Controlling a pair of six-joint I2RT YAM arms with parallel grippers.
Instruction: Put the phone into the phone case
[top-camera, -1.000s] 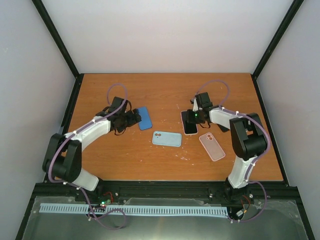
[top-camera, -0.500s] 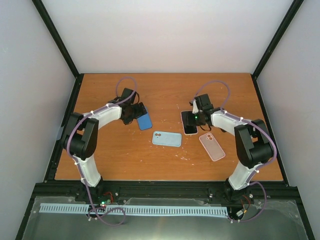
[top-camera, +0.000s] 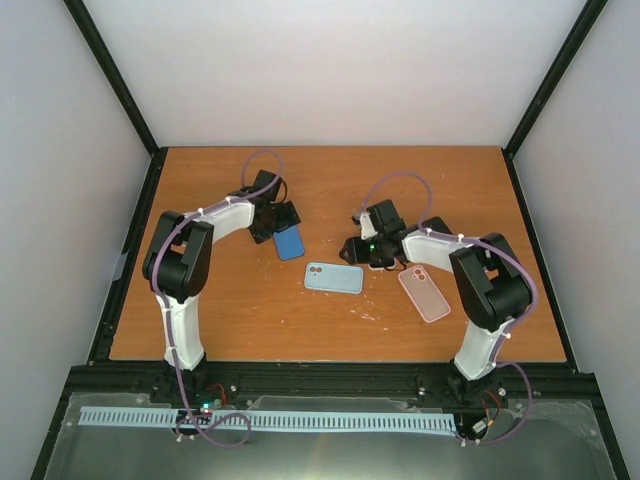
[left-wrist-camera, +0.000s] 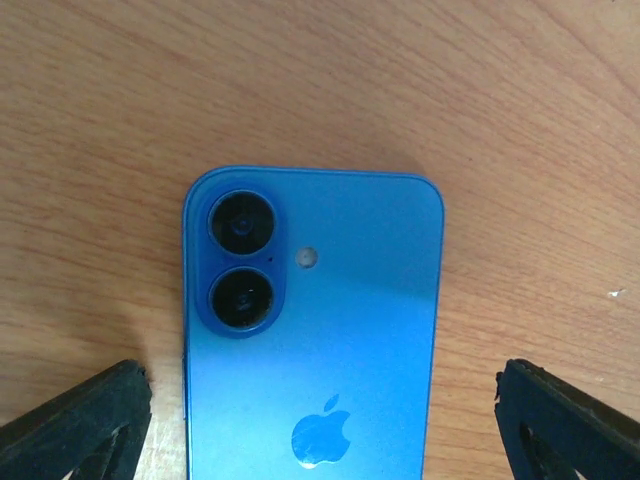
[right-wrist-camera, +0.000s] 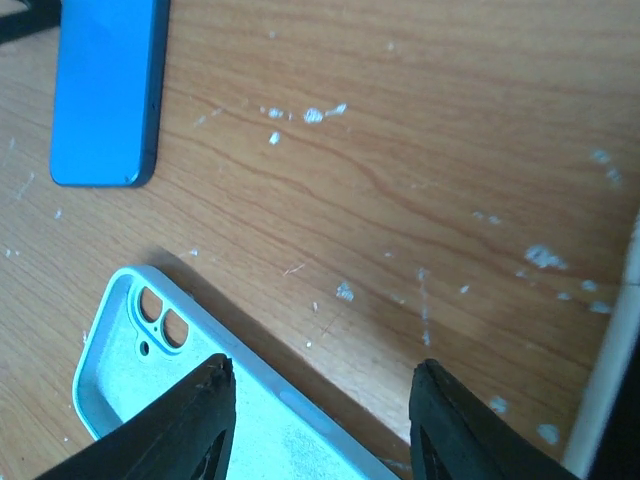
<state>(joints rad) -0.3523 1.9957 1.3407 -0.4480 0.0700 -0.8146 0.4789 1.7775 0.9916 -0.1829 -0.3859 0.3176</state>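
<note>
A blue phone (top-camera: 289, 242) lies face down on the wooden table, camera lenses toward the far side. In the left wrist view the phone (left-wrist-camera: 315, 330) lies between the fingertips of my open left gripper (left-wrist-camera: 320, 425), with a gap on each side. My left gripper (top-camera: 279, 224) hovers at the phone's far end. A light blue phone case (top-camera: 333, 277) lies open side up at the table's middle. My right gripper (top-camera: 353, 250) is open and empty just above the case's upper right edge; the case (right-wrist-camera: 140, 395) sits under the left fingertip (right-wrist-camera: 195, 425).
A pink phone case (top-camera: 424, 293) lies right of the light blue case. A dark phone is mostly hidden under my right wrist. A pale edge (right-wrist-camera: 608, 380) shows at the right of the right wrist view. The blue phone (right-wrist-camera: 105, 90) also shows there, top left.
My left gripper has swung from the blue phone's left side to its far end. My right gripper has moved left off the dark phone toward the light blue case.
</note>
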